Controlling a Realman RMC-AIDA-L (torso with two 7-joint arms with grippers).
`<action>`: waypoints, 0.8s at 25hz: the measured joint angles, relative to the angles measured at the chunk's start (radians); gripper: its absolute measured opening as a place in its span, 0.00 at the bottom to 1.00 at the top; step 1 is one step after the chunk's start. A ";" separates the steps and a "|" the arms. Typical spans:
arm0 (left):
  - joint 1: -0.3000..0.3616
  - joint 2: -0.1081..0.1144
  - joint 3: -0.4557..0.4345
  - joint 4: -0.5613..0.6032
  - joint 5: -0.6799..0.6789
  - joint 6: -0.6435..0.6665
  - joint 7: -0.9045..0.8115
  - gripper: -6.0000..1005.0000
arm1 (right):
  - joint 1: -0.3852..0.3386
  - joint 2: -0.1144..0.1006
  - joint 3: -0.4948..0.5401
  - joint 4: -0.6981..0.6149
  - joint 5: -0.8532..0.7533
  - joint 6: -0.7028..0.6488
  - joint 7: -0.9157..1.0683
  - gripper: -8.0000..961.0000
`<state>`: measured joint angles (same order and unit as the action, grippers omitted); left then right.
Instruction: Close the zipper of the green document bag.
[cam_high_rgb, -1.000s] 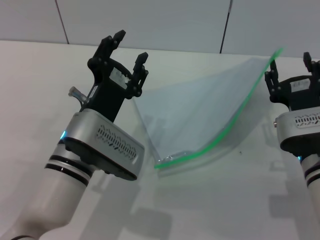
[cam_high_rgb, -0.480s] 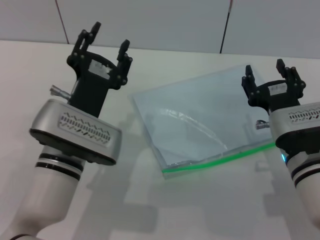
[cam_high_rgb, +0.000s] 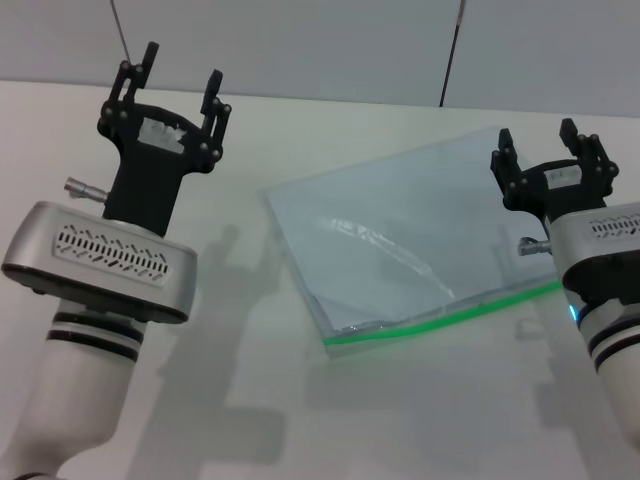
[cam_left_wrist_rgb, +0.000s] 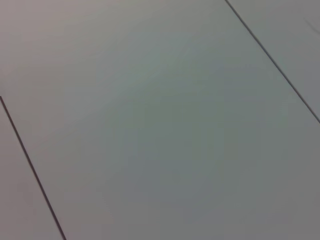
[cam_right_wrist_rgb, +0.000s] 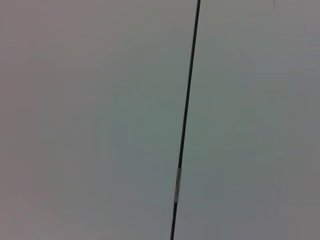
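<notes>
The green document bag (cam_high_rgb: 400, 240) lies flat on the white table in the head view, a translucent pale blue-green pouch. Its zipper (cam_high_rgb: 440, 318) is the bright green strip along the near edge; no slider can be made out. My left gripper (cam_high_rgb: 180, 75) is raised at the left, well clear of the bag, open with nothing between its fingers. At the bag's right end my right gripper (cam_high_rgb: 540, 145) is held up, open and empty too. Both wrist views show only grey wall panels.
The white table (cam_high_rgb: 330, 420) spreads around the bag. A grey panelled wall (cam_high_rgb: 300, 40) with dark seams rises behind the table's far edge.
A second ago the bag was lifted and bent between the grippers; it now lies flat. The left arm has swung further left, away from it. The right gripper moved slightly.
</notes>
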<state>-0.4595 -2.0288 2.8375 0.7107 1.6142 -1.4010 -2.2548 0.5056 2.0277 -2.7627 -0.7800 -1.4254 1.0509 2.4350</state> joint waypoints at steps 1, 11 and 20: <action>0.001 0.000 0.000 -0.001 -0.001 -0.001 -0.007 0.63 | 0.000 0.000 0.000 0.002 0.000 -0.002 0.004 0.72; 0.006 -0.001 -0.001 -0.018 -0.015 -0.011 -0.062 0.63 | 0.006 0.000 0.002 0.010 0.000 -0.006 0.017 0.72; 0.007 -0.001 -0.001 -0.024 -0.015 -0.012 -0.066 0.63 | 0.008 0.000 0.000 0.010 0.000 -0.006 0.017 0.72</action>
<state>-0.4525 -2.0294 2.8363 0.6871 1.5989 -1.4129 -2.3203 0.5139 2.0278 -2.7623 -0.7700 -1.4250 1.0446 2.4524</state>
